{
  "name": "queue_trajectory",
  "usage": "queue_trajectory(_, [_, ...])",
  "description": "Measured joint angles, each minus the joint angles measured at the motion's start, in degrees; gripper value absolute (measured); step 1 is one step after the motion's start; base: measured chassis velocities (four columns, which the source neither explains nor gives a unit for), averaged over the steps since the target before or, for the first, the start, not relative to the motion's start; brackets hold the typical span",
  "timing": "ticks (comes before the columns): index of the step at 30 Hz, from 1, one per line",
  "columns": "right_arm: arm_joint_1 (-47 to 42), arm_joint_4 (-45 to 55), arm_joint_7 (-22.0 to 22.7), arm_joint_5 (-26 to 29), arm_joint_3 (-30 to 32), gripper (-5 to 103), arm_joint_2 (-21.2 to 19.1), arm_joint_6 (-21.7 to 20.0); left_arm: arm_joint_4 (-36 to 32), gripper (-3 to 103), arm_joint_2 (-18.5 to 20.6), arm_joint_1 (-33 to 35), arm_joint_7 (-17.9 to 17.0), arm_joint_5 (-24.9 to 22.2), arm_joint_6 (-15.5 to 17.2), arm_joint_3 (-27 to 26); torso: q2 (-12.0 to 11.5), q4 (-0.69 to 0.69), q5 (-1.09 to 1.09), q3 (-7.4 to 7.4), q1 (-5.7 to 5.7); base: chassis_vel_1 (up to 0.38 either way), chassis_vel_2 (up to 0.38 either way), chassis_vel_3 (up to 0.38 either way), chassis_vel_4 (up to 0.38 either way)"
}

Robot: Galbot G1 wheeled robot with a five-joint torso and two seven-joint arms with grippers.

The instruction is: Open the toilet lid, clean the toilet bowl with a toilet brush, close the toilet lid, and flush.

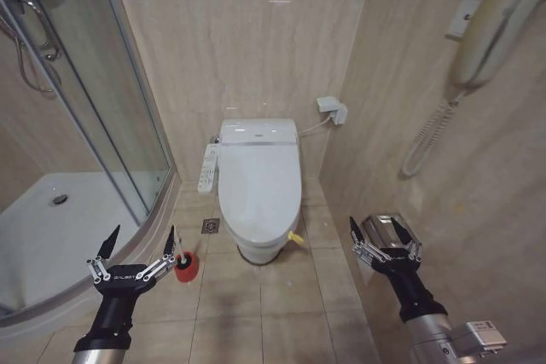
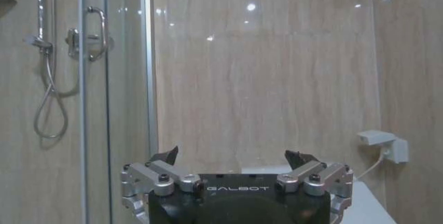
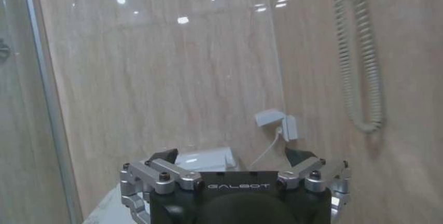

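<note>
Toilet lid point(image 1: 258, 178) down; L claw point(image 1: 139, 244) & R claw point(image 1: 384, 241) both spread, empty, low either side of toilet.

Bathroom, beige tile walls and floor. Glass shower enclosure point(image 1: 102, 117) on the left with curved white shower tray point(image 1: 51, 228), round drain in it. Shower hose point(image 2: 50, 99) hangs looped behind the glass, chrome door handle point(image 2: 97, 32) on the door. Wall phone handset point(image 1: 495, 27) upper right, coiled cord point(image 1: 431, 134) hanging below it. White wall outlet box point(image 1: 333, 110) on the right wall, cable running off it. Side control panel point(image 1: 207, 168) near the enclosure. Floor drain point(image 1: 211, 226) just below that. Red holder cup point(image 1: 185, 266) on the floor near the tray edge.
</note>
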Motion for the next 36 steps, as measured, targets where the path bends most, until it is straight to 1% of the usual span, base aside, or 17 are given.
queue_trajectory(3, [-0.05,-0.01,-0.34,1.45,-0.34,100,-0.03,0.76,0.00,100,0.00,0.00,0.00,0.00,0.00,0.00,-0.01,0.02,0.03,0.00,0.00,-0.235,0.243,0.241,-0.253])
queue_trajectory(5, [-0.45,-0.16,-0.26,2.74,-0.59,100,-0.29,1.93,0.00,100,0.00,0.00,0.01,0.00,0.00,0.00,-0.01,-0.02,-0.02,0.01,0.02,-0.257,0.241,0.261,-0.266])
queue_trajectory(7, [-0.67,-0.41,-0.32,2.73,-0.54,100,-0.47,2.29,0.00,100,0.00,0.00,0.00,0.00,0.00,0.00,-0.02,0.00,0.01,0.01,0.02,-0.216,0.227,0.270,-0.258])
queue_trajectory(11, [-1.12,-0.78,0.11,2.22,-0.89,100,-0.59,2.01,0.00,100,0.01,0.00,0.00,0.00,0.00,0.00,-0.03,0.01,0.00,0.03,0.06,-0.124,0.160,0.130,-0.173])
queue_trajectory(12, [-1.17,-0.93,0.10,1.90,-1.24,100,-0.54,1.77,0.00,100,0.01,0.00,0.00,0.00,0.00,-0.01,-0.03,0.03,0.01,0.02,0.06,-0.065,0.140,0.057,-0.054])
queue_trajectory(14, [-1.39,-1.88,-0.47,0.28,-2.34,100,-0.39,1.58,0.00,100,0.00,0.00,0.00,0.00,0.00,0.00,-0.03,0.00,0.00,0.02,0.03,-0.017,0.029,0.029,-0.008])
queue_trajectory(17, [-1.77,-3.33,-1.30,-0.92,-3.87,100,-0.34,1.62,0.00,100,0.00,0.00,0.00,0.00,0.00,0.00,-0.01,0.00,0.02,-0.01,-0.03,0.030,-0.045,-0.031,0.030])
queue_trajectory(19, [-2.37,-5.92,-2.27,-2.07,-6.17,100,-0.15,1.79,0.00,100,0.00,0.00,0.00,0.00,0.00,0.00,0.00,-0.01,0.01,-0.02,-0.04,0.054,-0.069,-0.055,0.072])
queue_trajectory(21, [-2.63,-10.49,-3.35,-4.23,-8.35,100,-0.03,3.16,0.00,100,-0.01,0.00,0.00,0.00,0.00,0.00,0.01,0.01,0.01,-0.02,-0.05,0.032,-0.018,-0.017,0.036])
queue_trajectory(22, [-2.63,-10.49,-3.35,-4.23,-8.35,100,-0.03,3.16,0.00,100,-0.01,0.00,0.00,0.00,0.00,0.00,0.01,0.01,0.01,-0.02,-0.05,0.000,0.000,0.000,0.000])
queue_trajectory(26, [-1.91,-18.86,-4.06,-7.85,-11.07,100,0.09,5.70,0.00,100,0.00,0.00,0.00,0.00,0.00,0.00,0.00,0.00,0.01,-0.01,-0.03,0.000,0.000,0.000,0.000])
queue_trajectory(27, [-1.75,-19.81,-4.12,-8.36,-11.24,100,0.11,6.08,0.00,100,0.00,0.00,0.00,0.00,0.00,0.00,0.00,0.01,0.01,-0.01,-0.03,0.000,0.000,0.000,0.000])
queue_trajectory(28, [-0.61,-23.38,-4.26,-10.13,-11.70,100,0.35,7.36,0.00,100,0.00,0.00,0.00,0.00,0.00,0.00,-0.01,0.00,0.02,0.00,-0.01,0.000,0.000,0.000,0.000])
queue_trajectory(29, [-0.61,-23.38,-4.26,-10.13,-11.70,100,0.35,7.36,0.00,100,0.00,0.00,0.00,0.00,0.00,0.00,-0.01,0.00,0.02,0.00,-0.01,0.000,0.000,0.000,0.000])
queue_trajectory(36, [3.94,-32.32,-4.30,-12.23,-11.76,100,1.14,9.32,0.00,100,0.00,0.00,0.00,0.00,0.00,0.00,-0.01,0.01,0.00,0.00,-0.01,0.000,0.000,0.000,0.000])
